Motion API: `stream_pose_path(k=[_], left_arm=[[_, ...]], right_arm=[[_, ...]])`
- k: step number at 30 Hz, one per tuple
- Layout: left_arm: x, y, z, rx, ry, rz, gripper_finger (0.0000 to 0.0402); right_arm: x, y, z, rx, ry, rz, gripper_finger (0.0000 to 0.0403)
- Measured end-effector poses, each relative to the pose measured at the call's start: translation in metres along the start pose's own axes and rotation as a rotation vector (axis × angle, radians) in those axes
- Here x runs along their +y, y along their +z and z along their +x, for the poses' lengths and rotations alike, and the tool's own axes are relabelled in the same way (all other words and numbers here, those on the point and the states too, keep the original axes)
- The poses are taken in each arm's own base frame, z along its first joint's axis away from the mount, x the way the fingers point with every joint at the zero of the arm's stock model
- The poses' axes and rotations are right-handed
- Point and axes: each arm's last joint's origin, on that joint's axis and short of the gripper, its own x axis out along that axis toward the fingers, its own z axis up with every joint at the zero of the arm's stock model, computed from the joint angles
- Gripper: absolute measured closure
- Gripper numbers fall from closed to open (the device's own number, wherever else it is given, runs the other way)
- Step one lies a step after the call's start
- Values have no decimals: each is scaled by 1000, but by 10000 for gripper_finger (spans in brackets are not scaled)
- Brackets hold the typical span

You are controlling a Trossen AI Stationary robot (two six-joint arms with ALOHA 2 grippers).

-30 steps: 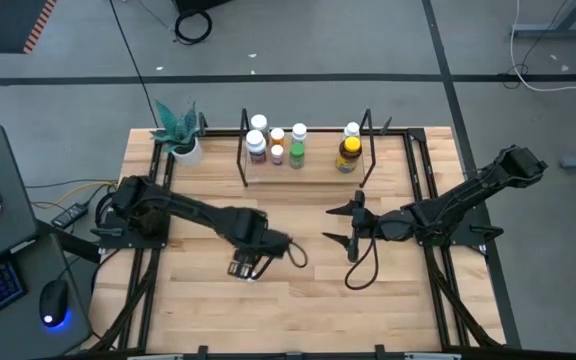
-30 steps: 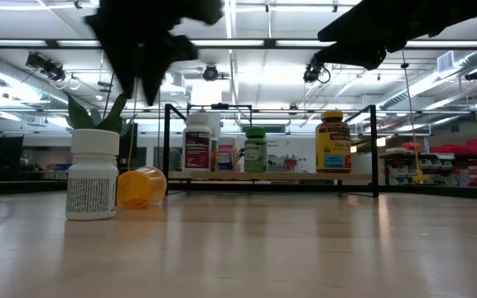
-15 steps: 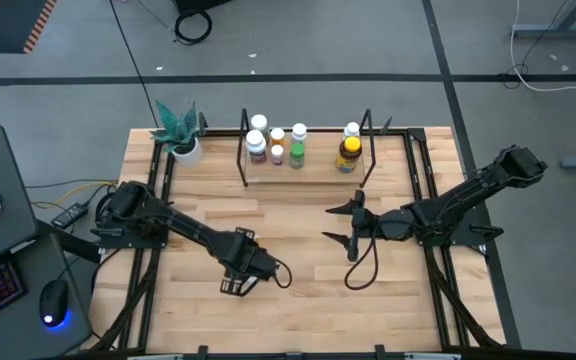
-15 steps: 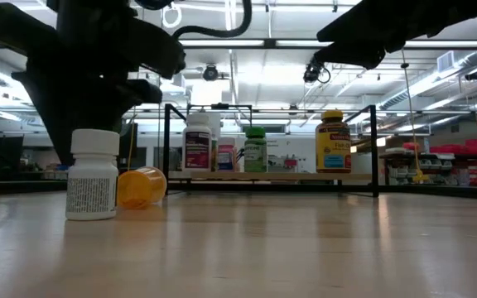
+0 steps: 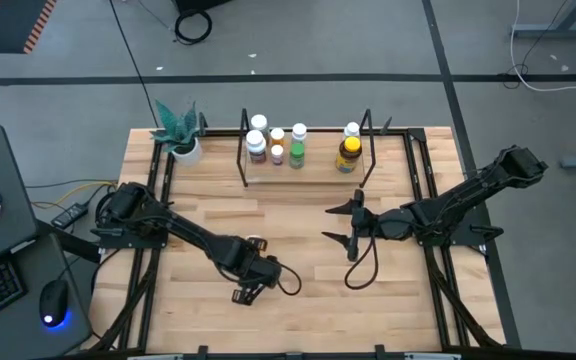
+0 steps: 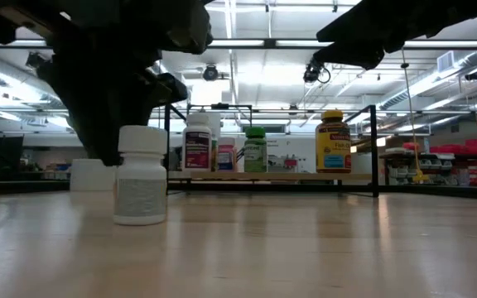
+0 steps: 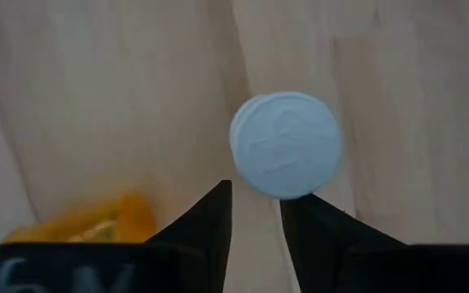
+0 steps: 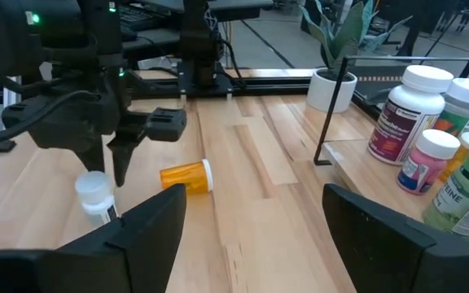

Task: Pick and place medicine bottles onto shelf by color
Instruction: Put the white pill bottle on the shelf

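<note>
A white-capped medicine bottle (image 6: 140, 175) stands upright on the table, its cap (image 7: 286, 145) just past the fingertips of my left gripper (image 7: 256, 216). That gripper points down, and the narrow gap between its fingers holds nothing. In the high view the gripper (image 5: 244, 294) hides the bottle. An orange bottle (image 8: 187, 177) lies on its side a little farther back. The shelf (image 5: 303, 172) at the far edge holds several bottles. My right gripper (image 5: 349, 226) hangs open over mid-table. My left gripper comes down from above beside the white bottle. The tip of one finger (image 7: 304, 213) stands at the cap's edge (image 7: 291, 192), on the finger's outer side, with nothing between the fingers. The bottle stays upright, its base on the table (image 8: 96, 213).
A white pot with a green plant (image 5: 180, 140) stands at the far left corner. Black rails (image 5: 153, 250) run along both table sides. Bare wood lies between the two arms and along the near edge.
My left gripper has come down and gone toward the table's near edge. The white bottle has slid along the table to the right, still upright, and in the low view it now stands in front of the orange bottle.
</note>
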Motion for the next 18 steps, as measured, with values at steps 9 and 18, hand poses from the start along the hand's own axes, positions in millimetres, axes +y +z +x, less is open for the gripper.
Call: stream_pose_path(k=[9,18], left_arm=[[4,7,0,-77,58,-8,292],[2,3,0,-18,-35,18,292]], right_arm=[[0,0,0,0,1,0,106],[0,0,0,1,3,-1,106]])
